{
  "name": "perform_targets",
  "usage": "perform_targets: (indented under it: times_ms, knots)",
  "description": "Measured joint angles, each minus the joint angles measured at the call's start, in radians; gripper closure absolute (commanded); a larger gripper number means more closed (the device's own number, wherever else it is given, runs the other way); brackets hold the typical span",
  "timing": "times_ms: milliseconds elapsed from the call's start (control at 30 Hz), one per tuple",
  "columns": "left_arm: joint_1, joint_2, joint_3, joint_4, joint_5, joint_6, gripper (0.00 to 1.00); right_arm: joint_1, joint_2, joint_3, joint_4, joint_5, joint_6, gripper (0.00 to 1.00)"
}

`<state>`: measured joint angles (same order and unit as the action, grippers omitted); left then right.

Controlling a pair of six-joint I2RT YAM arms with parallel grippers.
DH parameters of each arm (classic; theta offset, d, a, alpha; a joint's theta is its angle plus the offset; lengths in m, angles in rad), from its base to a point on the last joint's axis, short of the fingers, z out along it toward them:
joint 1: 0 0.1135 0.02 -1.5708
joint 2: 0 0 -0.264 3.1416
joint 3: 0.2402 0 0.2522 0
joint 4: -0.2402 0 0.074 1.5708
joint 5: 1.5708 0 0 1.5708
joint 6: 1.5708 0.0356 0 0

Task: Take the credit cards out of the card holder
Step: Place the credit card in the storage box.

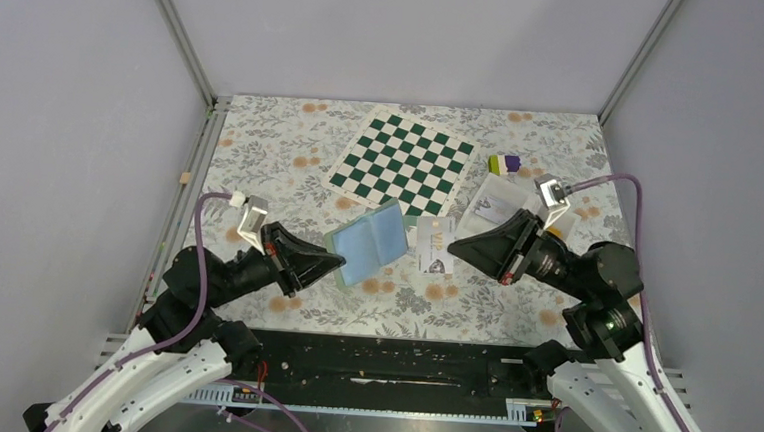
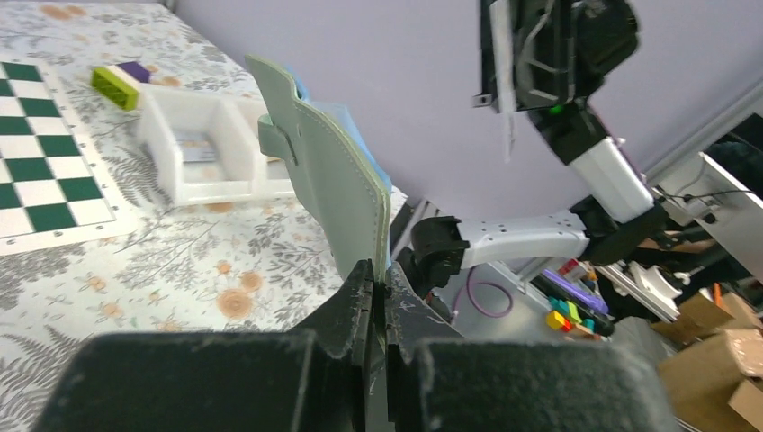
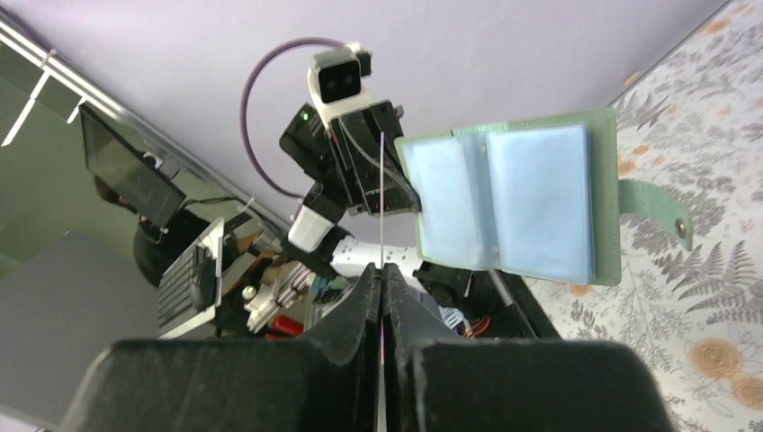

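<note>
My left gripper (image 1: 335,263) (image 2: 378,270) is shut on the lower edge of the card holder (image 1: 371,240), holding it open above the table. Its teal-green outside faces the left wrist view (image 2: 337,180). Its light blue inside faces the right wrist view (image 3: 522,202). My right gripper (image 1: 453,247) (image 3: 381,270) is shut on a whitish credit card (image 1: 434,244) with dark print, just right of the holder. That card shows edge-on as a thin line (image 3: 381,198). Another pale card (image 1: 489,208) lies in the white tray (image 1: 520,192).
A green-and-white chequered mat (image 1: 401,159) lies at the back centre. A purple-and-yellow-green block (image 1: 504,163) sits behind the tray, which also shows in the left wrist view (image 2: 211,184). Walls stand on three sides of the floral tabletop.
</note>
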<state>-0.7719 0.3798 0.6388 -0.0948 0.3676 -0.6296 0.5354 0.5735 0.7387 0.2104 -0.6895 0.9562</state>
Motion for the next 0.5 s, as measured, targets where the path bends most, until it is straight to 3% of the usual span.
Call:
perform_targets:
  times_ms: [267, 500]
  knots:
    - [0.000, -0.040, 0.000, -0.090, -0.072, 0.067, 1.00, -0.001, -0.036, 0.026, -0.136, 0.220, -0.047, 1.00]
    - [0.000, -0.031, 0.054, -0.269, -0.174, 0.209, 1.00, -0.002, -0.043, -0.118, -0.181, 0.625, 0.015, 1.00]
